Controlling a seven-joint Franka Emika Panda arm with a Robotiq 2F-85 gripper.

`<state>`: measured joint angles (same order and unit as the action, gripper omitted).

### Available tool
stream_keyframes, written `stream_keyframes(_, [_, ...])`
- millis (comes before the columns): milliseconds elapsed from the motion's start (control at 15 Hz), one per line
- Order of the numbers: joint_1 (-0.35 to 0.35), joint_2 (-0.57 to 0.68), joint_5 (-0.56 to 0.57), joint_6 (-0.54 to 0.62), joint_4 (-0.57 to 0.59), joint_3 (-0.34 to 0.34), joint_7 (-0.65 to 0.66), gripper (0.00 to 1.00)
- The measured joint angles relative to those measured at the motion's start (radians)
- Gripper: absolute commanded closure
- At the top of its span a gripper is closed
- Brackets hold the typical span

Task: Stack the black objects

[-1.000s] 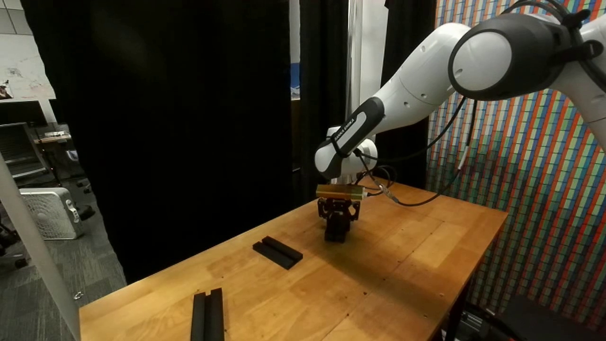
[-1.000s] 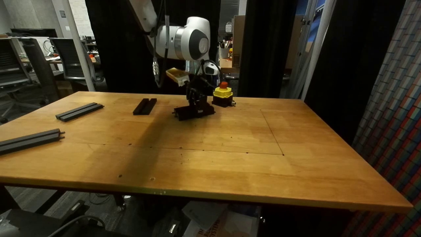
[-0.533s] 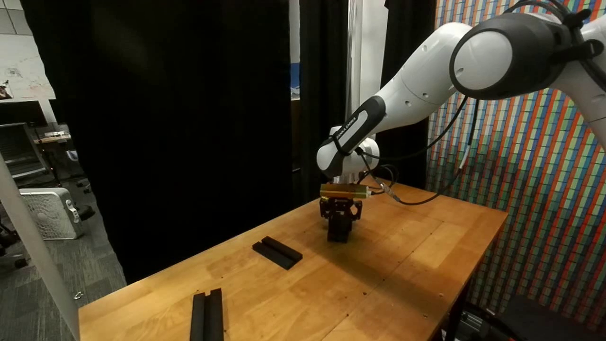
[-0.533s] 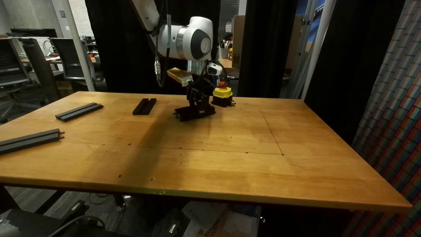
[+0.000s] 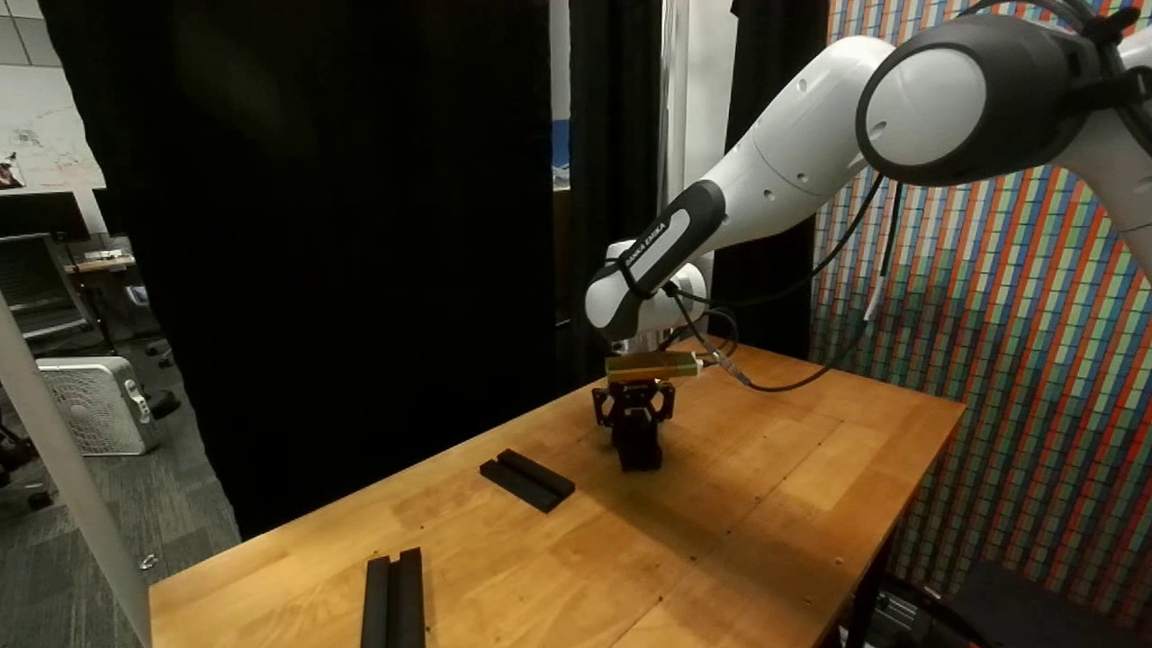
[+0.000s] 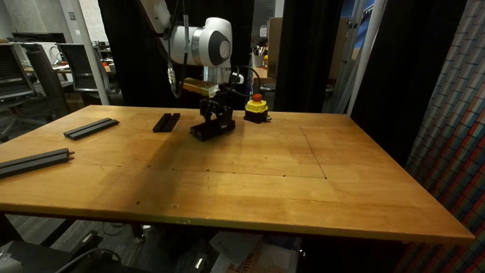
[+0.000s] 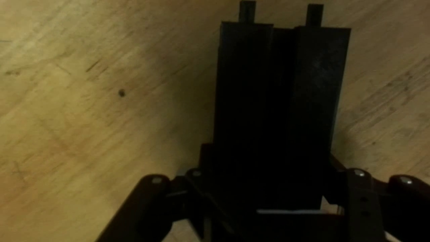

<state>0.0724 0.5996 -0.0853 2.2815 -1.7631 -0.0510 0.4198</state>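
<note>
You've got the held bar (image 7: 281,94) between the fingers (image 7: 205,158) of the gripper (image 7: 271,160), one down each long side. Reads as clamped on it: I see no gap at either side, though it's dark on dark. Across the width is the sensible pinch: short span, straight sides. Groove up, pins (image 7: 247,11) pointing out past the fingers, so the wrist view gives you heading. Back end is hidden, so can't say if you're centred; if not, expect the pin end to droop.

It's low at the table (image 6: 265,201); touching or just above, I can't tell.

Three more lie flat there in an exterior view, groove up: near bar (image 6: 166,123), mid bar (image 6: 91,129), far bar (image 6: 34,163), the last cut off by the frame, its pins facing inward. All apart, nothing stacked. That spacing should leave finger room around each. Near bar looks the best base: shortest carry. But the held bar is turned against it in both exterior views, so I'd square up yaw before lowering, else the stack sits crossed. Watch the button (image 6: 257,108) near the gripper; it stands taller than the bars, so I'd swing away from it.
</note>
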Motion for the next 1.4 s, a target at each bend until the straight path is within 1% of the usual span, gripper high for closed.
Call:
stream_keyframes(333, [0.079,0.000,0.053,-0.029,0.042,0.030,-0.020,0.53])
stream_keyframes(600, [0.139,0.004,0.105,-0.086,0.099,0.048,-0.032,0.53])
stream_keyframes(733, [0.159,0.014,0.124,-0.119,0.130,0.060,-0.062,0.53])
stream_keyframes(1000, [0.172,0.044,0.138,-0.150,0.180,0.092,-0.162,0.53])
stream_keyframes(1400, [0.176,0.073,0.159,-0.152,0.219,0.115,-0.291,0.53])
